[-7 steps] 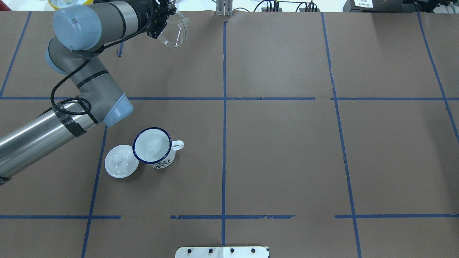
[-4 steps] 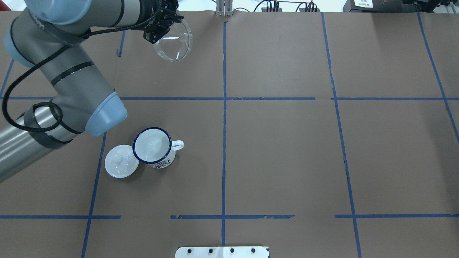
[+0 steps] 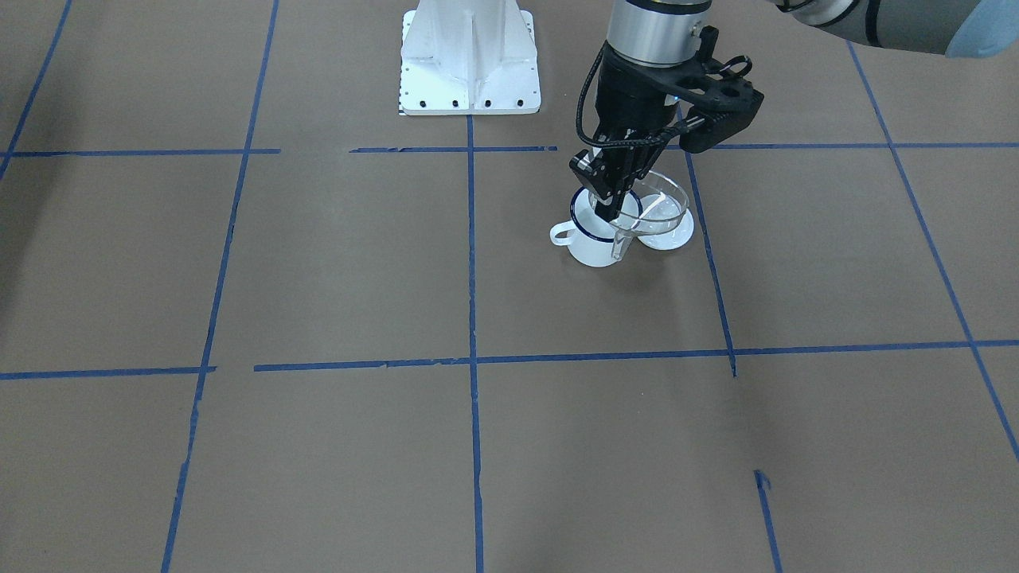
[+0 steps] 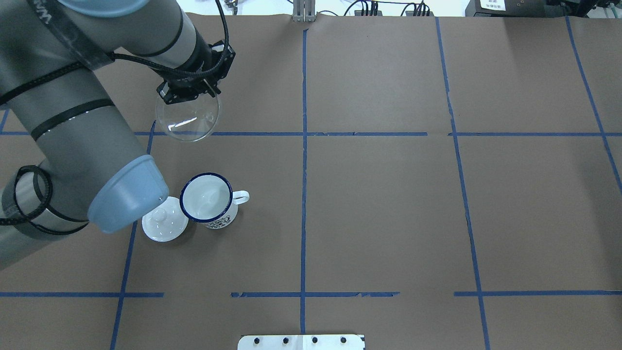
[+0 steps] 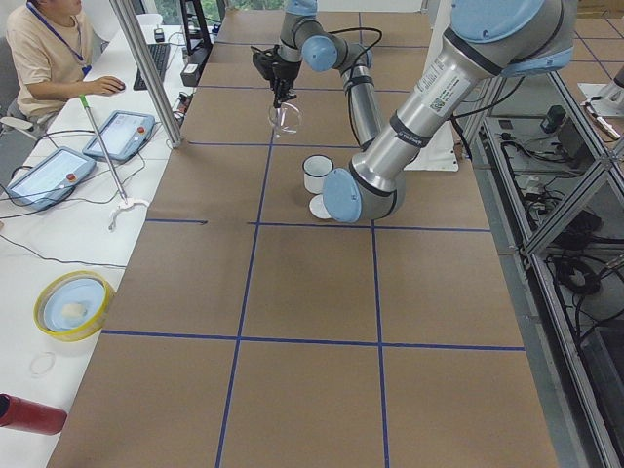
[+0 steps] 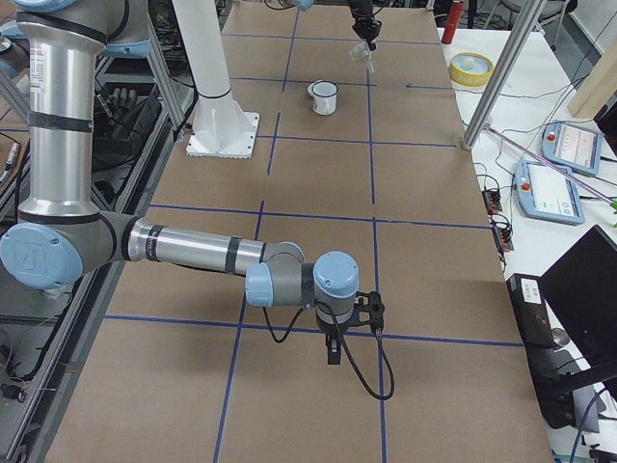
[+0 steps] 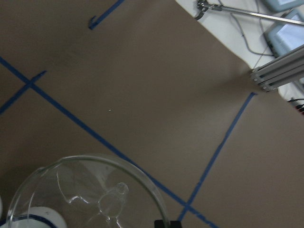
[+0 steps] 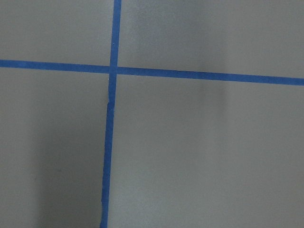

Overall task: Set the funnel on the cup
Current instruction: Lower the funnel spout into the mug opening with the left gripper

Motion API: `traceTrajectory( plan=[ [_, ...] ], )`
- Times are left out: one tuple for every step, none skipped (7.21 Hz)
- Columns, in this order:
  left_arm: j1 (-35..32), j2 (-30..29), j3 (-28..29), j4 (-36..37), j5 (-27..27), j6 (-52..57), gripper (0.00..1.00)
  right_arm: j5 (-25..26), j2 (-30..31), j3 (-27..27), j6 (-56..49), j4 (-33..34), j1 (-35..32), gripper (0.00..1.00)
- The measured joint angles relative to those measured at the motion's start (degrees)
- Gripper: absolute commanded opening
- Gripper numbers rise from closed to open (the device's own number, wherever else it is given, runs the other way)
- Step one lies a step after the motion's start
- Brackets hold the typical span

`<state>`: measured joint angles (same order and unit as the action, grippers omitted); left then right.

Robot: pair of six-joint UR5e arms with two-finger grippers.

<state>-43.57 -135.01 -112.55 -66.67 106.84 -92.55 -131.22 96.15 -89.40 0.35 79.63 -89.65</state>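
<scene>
My left gripper (image 4: 193,90) is shut on the rim of the clear funnel (image 4: 187,117) and holds it in the air, rim up and spout down. The funnel hangs beyond the cup (image 4: 206,197), apart from it. The cup is a white enamel mug with a dark blue rim, upright and empty, with its handle toward the table's middle. In the front-facing view the funnel (image 3: 651,208) overlaps the cup (image 3: 591,248) behind it. The left wrist view shows the funnel (image 7: 90,194) from above. My right gripper (image 6: 333,349) hangs low over bare table far from the cup; it is open.
A small round white lid with a knob (image 4: 164,224) lies touching the cup on its left. My left arm's elbow (image 4: 126,199) hovers over the lid's edge. The white robot base plate (image 3: 470,56) stands at the robot's side. An operator sits at the far desk (image 5: 49,58).
My left arm has swung the funnel from the table's far edge toward the cup. The funnel has turned from tilted to rim up. The cup and lid have not moved.
</scene>
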Motion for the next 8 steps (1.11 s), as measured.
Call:
traceTrajectory(
  plan=[
    [1.87, -0.74, 0.17, 5.97, 0.4, 5.8, 0.0, 0.0, 0.0, -0.01, 0.0, 0.0, 0.0, 1.0],
    [3.68, -1.04, 0.72, 9.37, 0.56, 9.9, 0.0, 0.0, 0.0, -0.01, 0.0, 0.0, 0.0, 1.0],
    [5.45, -0.94, 1.78, 10.33, 0.6, 11.99, 0.0, 0.0, 0.0, 0.0, 0.0, 0.0, 0.0, 1.0],
    [6.99, -0.31, 2.96, 9.42, 0.59, 13.03, 0.0, 0.0, 0.0, 0.01, 0.0, 0.0, 0.0, 1.0],
    [8.0, 0.75, 3.82, 7.45, 0.57, 13.56, 0.0, 0.0, 0.0, 0.01, 0.0, 0.0, 0.0, 1.0],
    [8.83, 1.96, 4.46, 5.22, 0.54, 13.78, 0.0, 0.0, 0.0, 0.01, 0.0, 0.0, 0.0, 1.0],
    [9.45, 2.66, 5.37, 3.37, 0.51, 13.85, 0.0, 0.0, 0.0, 0.01, 0.0, 0.0, 0.0, 1.0],
    [9.82, 2.95, 6.92, 1.4, 0.46, 13.88, 0.0, 0.0, 0.0, 0.01, 0.0, 0.0, 0.0, 1.0]
  ],
)
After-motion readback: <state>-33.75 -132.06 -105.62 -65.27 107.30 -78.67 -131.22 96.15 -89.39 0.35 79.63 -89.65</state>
